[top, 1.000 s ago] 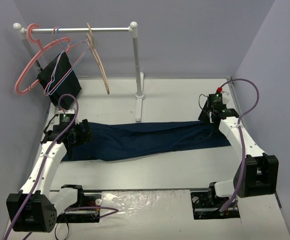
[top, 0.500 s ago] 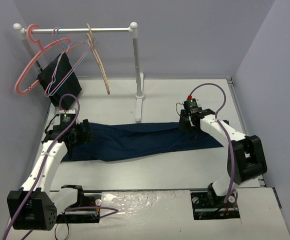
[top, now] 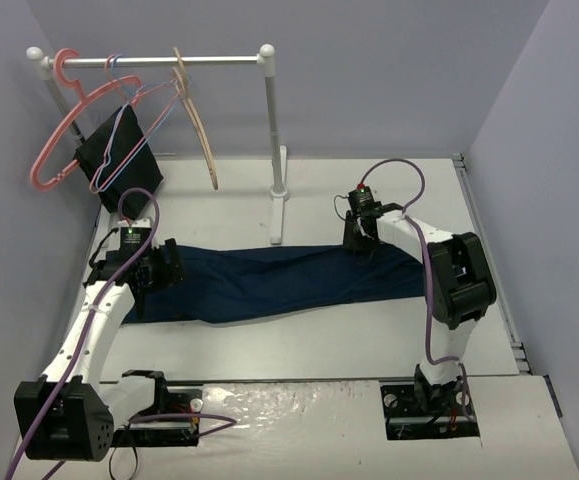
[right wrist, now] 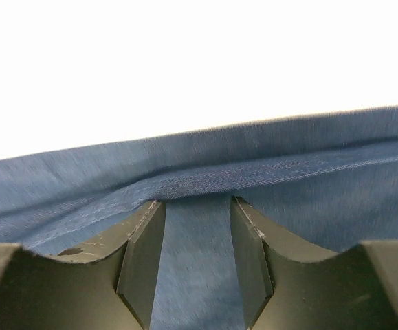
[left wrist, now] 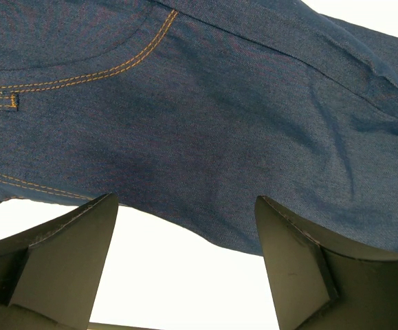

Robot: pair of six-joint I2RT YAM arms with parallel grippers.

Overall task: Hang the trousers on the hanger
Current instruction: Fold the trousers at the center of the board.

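Note:
The dark navy trousers [top: 279,282] lie flat across the table, waist to the left, legs to the right. In the left wrist view the denim [left wrist: 205,117] shows orange stitching. My left gripper [top: 165,268] hovers at the waist end, wide open and empty [left wrist: 185,254], with bare white table between its fingers. My right gripper [top: 357,242] is at the far edge of the legs. Its jaws [right wrist: 197,206] stand a narrow gap apart, pressed onto the denim [right wrist: 302,199], with a fold of cloth at the tips. The tan wooden hanger [top: 199,125] hangs on the rail, far from both grippers.
A white rack with a rail [top: 219,61] and a post [top: 272,130] stands at the back; its foot [top: 278,218] reaches the trousers' far edge. A pink hanger [top: 61,140], thin wire hangers [top: 129,120] and a black cloth [top: 119,160] hang at the left.

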